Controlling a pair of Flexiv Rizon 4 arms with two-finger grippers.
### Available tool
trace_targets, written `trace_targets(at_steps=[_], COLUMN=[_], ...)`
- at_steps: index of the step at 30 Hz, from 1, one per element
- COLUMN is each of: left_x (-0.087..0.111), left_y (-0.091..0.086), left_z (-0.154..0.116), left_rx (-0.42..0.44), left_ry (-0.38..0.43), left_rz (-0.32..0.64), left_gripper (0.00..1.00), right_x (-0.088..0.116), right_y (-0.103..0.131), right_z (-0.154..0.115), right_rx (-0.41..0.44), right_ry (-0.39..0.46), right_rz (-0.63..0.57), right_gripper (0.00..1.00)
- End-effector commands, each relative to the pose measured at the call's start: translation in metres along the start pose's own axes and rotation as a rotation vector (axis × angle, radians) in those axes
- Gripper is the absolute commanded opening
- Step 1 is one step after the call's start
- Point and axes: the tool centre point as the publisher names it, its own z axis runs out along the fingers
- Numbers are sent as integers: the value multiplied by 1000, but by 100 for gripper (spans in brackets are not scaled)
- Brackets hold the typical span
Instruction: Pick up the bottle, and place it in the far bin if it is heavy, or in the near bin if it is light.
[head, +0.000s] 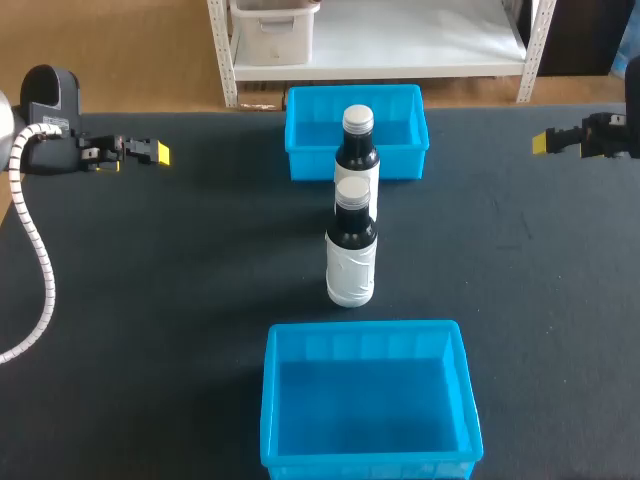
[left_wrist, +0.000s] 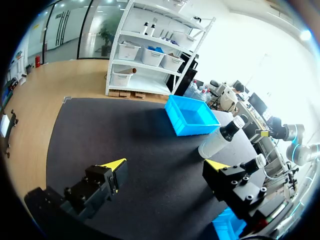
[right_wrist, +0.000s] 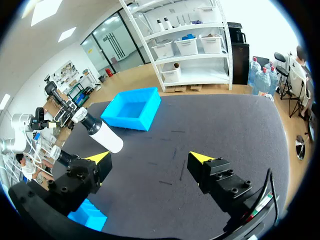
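Two dark bottles with white labels and caps stand upright in mid-table, one behind the other. The far bottle (head: 357, 150) (left_wrist: 220, 137) (right_wrist: 100, 132) is just in front of the far blue bin (head: 310, 135) (left_wrist: 192, 116) (right_wrist: 132, 109). The near bottle (head: 351, 245) (left_wrist: 252, 164) (right_wrist: 62, 156) stands a little behind the near blue bin (head: 365, 400). My left gripper (head: 158, 153) (left_wrist: 166, 167) hovers open at the table's left side, far from both bottles. At the right side, just as far off, my right gripper (head: 541, 142) (right_wrist: 150, 159) is open and holds nothing.
Both bins hold nothing. The dark table mat (head: 180, 300) lies bare on either side of the bottles. The near bin's corner shows beside each gripper's finger in the wrist views (left_wrist: 227, 225) (right_wrist: 90, 214).
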Motion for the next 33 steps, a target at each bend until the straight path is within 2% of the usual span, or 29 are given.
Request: trace_targets(at_steps=[1, 19, 22, 24, 29, 31, 33], left_x=[0, 0, 0, 0, 0, 0, 0], left_y=[0, 0, 0, 0, 0, 0, 0], left_z=[0, 0, 0, 0, 0, 0, 0], left_rx=[0, 0, 0, 0, 0, 0, 0], left_ry=[0, 0, 0, 0, 0, 0, 0], left_rz=[0, 0, 0, 0, 0, 0, 0], left_gripper=[100, 100, 100, 100, 100, 100, 100], right_x=[0, 0, -2, -4, -6, -7, -7], right_y=[1, 1, -2, -1, 7, 7, 7], right_z=[-1, -1, 5, 6, 2, -2, -2], right_rx=[4, 4, -77, -174, -335, -297, -297], right_ry=[-1, -1, 21, 39, 114, 140, 140], right_rz=[1, 1, -146, -263, -549, -566, -566], right_gripper=[100, 100, 100, 100, 100, 100, 100])
